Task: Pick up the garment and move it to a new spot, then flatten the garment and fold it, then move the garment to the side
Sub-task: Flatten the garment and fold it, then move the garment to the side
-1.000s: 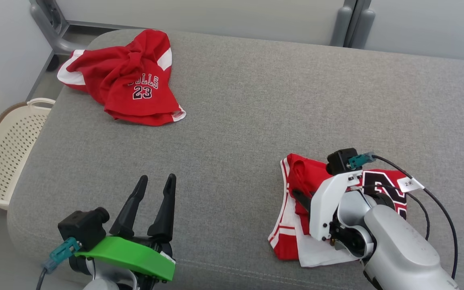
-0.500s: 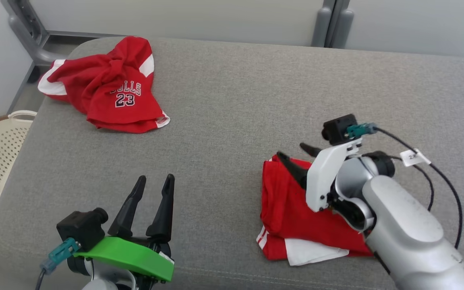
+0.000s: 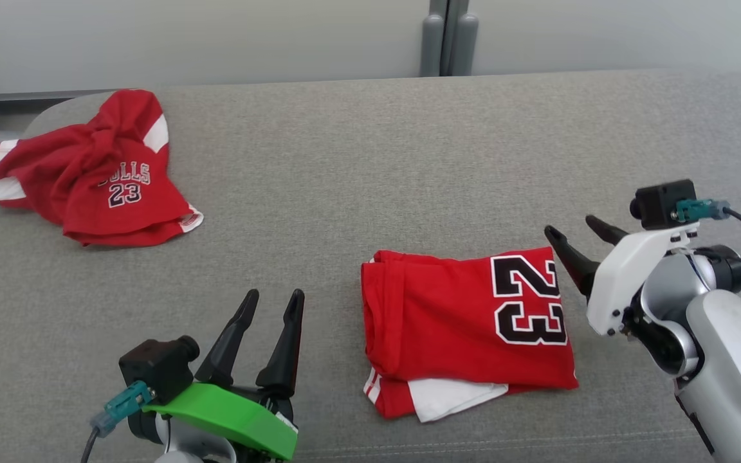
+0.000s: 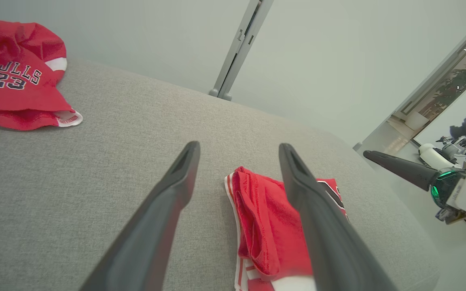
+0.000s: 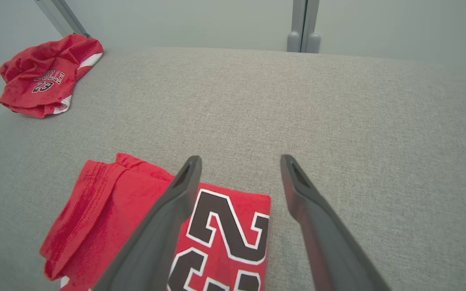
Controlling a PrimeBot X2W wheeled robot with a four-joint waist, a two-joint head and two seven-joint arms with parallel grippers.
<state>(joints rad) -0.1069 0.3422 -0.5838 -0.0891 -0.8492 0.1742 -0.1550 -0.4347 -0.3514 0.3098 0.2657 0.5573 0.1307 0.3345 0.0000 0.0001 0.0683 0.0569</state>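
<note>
At the lower left the left gripper (image 3: 274,294) hovers with fingers spread and empty, the folded jersey (image 3: 460,321) lies flat on the grey cushion (image 3: 357,161) at lower centre, the right gripper (image 3: 570,225) just right of it stands wide open holding nothing, and a crumpled jersey (image 3: 97,173) sits at the upper left.

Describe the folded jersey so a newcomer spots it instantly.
Start at the wide grey cushion, near edge, just left of the right gripper. The folded jersey lies flat there, a neat red rectangle with a big black 23 on top; the crumpled jersey at the far left corner is bunched.
</note>
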